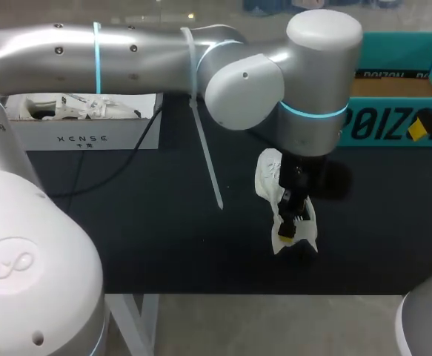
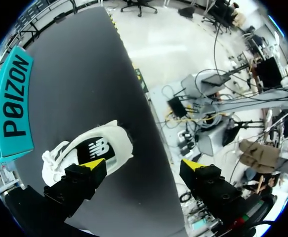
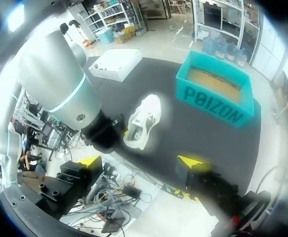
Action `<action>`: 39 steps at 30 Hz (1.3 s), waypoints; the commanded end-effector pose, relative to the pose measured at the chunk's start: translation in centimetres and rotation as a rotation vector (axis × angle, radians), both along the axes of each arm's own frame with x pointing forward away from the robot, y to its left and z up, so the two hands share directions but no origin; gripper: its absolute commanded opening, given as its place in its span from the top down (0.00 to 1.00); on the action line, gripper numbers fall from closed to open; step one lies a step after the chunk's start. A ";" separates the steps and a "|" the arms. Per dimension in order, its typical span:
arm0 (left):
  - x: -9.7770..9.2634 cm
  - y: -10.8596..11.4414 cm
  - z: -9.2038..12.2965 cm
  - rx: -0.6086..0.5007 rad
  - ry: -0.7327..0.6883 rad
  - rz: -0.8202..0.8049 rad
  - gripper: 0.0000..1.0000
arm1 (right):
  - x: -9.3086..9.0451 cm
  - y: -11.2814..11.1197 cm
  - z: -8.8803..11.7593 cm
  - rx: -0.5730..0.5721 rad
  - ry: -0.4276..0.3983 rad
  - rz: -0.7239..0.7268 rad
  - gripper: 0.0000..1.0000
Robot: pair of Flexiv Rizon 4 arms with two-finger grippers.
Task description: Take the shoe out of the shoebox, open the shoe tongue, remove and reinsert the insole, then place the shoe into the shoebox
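The white shoe (image 1: 269, 178) stands upright on the black table (image 1: 164, 230), in front of the teal shoebox (image 1: 393, 119). My left arm comes across from the left, and its gripper (image 1: 291, 222) hangs over the shoe's near end. In the left wrist view the left gripper (image 2: 144, 165) is open wide. The shoe (image 2: 87, 148) lies beside and under one finger (image 2: 92, 165), not between the two. My right gripper (image 3: 140, 162) is open and empty, high above the table, looking down on the shoe (image 3: 144, 121) and the open shoebox (image 3: 215, 94).
A white box (image 1: 82, 122) holding white items stands at the back left. A black cable (image 1: 127, 159) runs from it over the table. A white strap (image 1: 204, 148) hangs from my left arm. The table's front edge is just in front of the shoe.
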State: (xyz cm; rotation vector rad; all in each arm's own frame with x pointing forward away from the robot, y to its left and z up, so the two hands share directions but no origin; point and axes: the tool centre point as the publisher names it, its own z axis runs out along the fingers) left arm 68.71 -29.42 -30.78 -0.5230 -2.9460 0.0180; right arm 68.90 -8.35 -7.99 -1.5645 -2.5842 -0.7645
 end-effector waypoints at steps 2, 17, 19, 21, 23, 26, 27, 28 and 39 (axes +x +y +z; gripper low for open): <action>-0.7 -1.4 -0.6 0.065 0.008 0.054 0.00 | 0.3 0.1 0.1 -0.002 0.006 0.000 0.00; -1.8 -2.3 -1.5 0.063 -0.038 0.152 0.00 | 0.3 0.1 0.1 -0.002 0.006 0.000 0.00; -1.7 -2.3 -1.3 0.057 -0.056 0.163 0.00 | 0.3 0.1 0.1 -0.002 0.006 0.000 0.00; -1.6 -2.2 -1.2 0.056 -0.059 0.167 0.00 | 0.3 0.1 0.1 -0.002 0.006 0.000 0.00; -1.5 -2.3 -1.0 0.058 -0.071 0.170 0.00 | 0.3 0.1 0.1 -0.002 0.006 0.000 0.00; -1.4 -2.2 -1.0 0.057 -0.079 0.175 0.00 | 0.3 0.1 0.1 -0.002 0.006 0.000 0.00; -1.3 -2.0 -1.0 0.058 -0.084 0.183 0.00 | 0.3 0.1 0.1 -0.002 0.006 0.000 0.00; -1.3 -1.9 -1.0 0.058 -0.085 0.184 0.00 | 0.3 0.1 0.1 -0.002 0.006 0.000 0.00; -0.2 -1.0 -2.0 0.056 -0.114 0.200 0.00 | 0.3 0.1 0.1 -0.002 0.006 0.000 0.00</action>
